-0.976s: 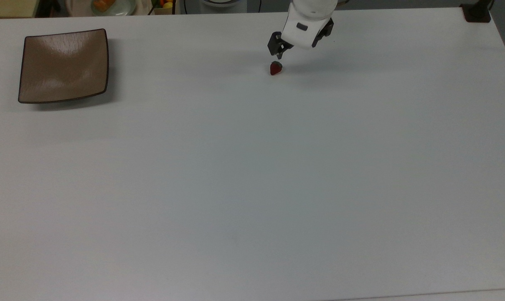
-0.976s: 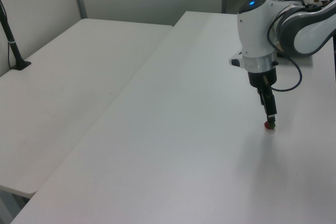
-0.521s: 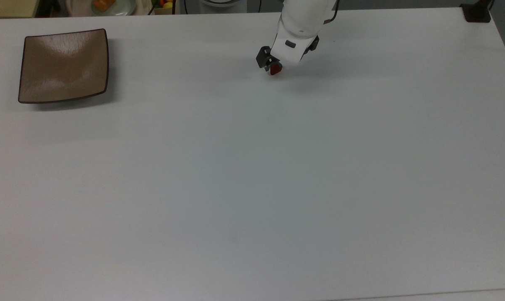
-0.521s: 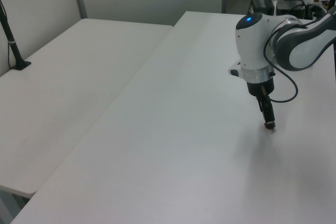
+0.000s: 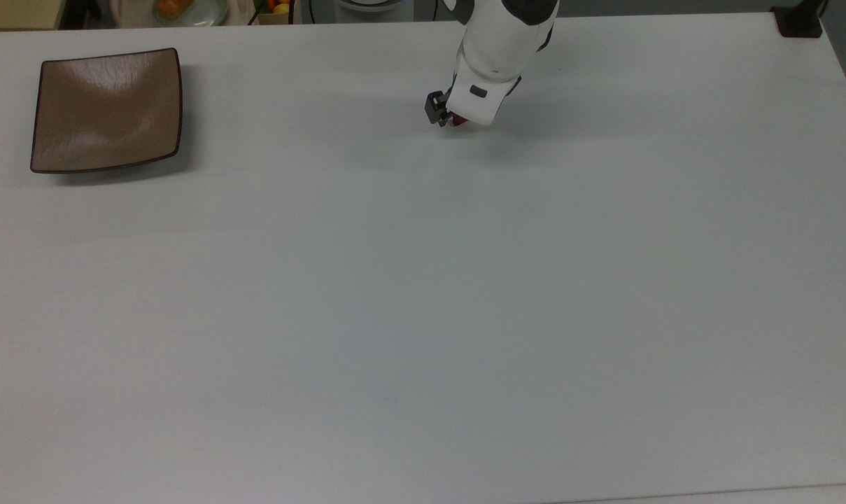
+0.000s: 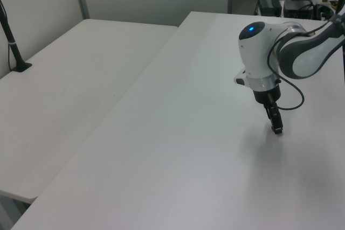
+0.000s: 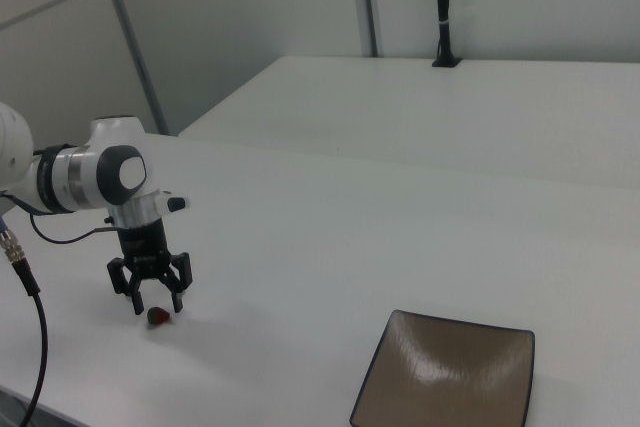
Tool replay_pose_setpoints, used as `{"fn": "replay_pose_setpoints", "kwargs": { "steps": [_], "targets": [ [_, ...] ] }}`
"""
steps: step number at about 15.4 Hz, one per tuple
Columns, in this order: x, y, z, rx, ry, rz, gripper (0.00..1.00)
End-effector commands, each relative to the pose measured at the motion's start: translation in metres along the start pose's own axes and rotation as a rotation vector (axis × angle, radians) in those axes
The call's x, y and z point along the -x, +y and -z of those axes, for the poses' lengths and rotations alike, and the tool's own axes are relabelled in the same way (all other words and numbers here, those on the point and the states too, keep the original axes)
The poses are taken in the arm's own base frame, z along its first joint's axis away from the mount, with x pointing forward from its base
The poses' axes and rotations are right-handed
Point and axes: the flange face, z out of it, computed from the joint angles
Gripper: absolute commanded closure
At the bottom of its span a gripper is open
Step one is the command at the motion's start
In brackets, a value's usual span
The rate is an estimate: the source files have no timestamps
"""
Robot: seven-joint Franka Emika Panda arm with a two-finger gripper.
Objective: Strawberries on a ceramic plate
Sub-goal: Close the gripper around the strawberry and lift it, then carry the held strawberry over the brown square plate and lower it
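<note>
In the top view, the white worktop (image 5: 423, 294) carries the ceramic plate (image 5: 106, 110) near the top view's left edge, a glossy tan-brown square with a thin dark rim, lying flat with nothing on it. Well apart from it, toward the top view's upper middle, the arm's white wrist leans over the pincer (image 5: 452, 117). A dark finger (image 5: 434, 110) shows on the top view's left of the wrist, and a sliver of the red strawberry (image 5: 459, 121) peeks out just beside it under the white housing.

In the left view, the arm reaches in from the left view's right, its wrist pointing down and the pincer (image 6: 277, 128) narrow in profile, low at the worktop (image 6: 161, 149). The strawberry (image 6: 278, 131) is a small red speck at the fingertips.

In the right view, the pincer (image 7: 153, 301) stands spread wide, its two fingers splayed apart and pointing down, with the strawberry (image 7: 158, 316) lying on the worktop (image 7: 330, 247) beneath them, slightly toward the right view's right finger. No finger visibly presses on it. The plate (image 7: 447, 384) sits at the right view's lower right, well away from the fruit.
</note>
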Motion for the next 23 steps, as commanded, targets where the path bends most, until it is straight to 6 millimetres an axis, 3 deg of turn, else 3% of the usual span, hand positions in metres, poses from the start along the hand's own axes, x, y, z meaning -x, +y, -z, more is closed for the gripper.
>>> {"fn": "replay_pose_setpoints", "kwargs": {
  "steps": [1,5,7,13,19,23],
  "targets": [
    [0.001,0.002,-0.004,0.019,0.008,0.056,0.37],
    [0.001,0.002,-0.004,0.02,0.008,0.084,0.7],
    [0.002,0.003,-0.004,0.019,0.007,0.082,0.77],
    [0.004,0.018,0.006,0.013,0.019,0.051,0.84],
    [0.01,0.067,0.054,-0.013,0.004,0.032,0.84],
    [0.027,0.102,0.08,-0.041,0.033,0.049,0.84]
  ]
}}
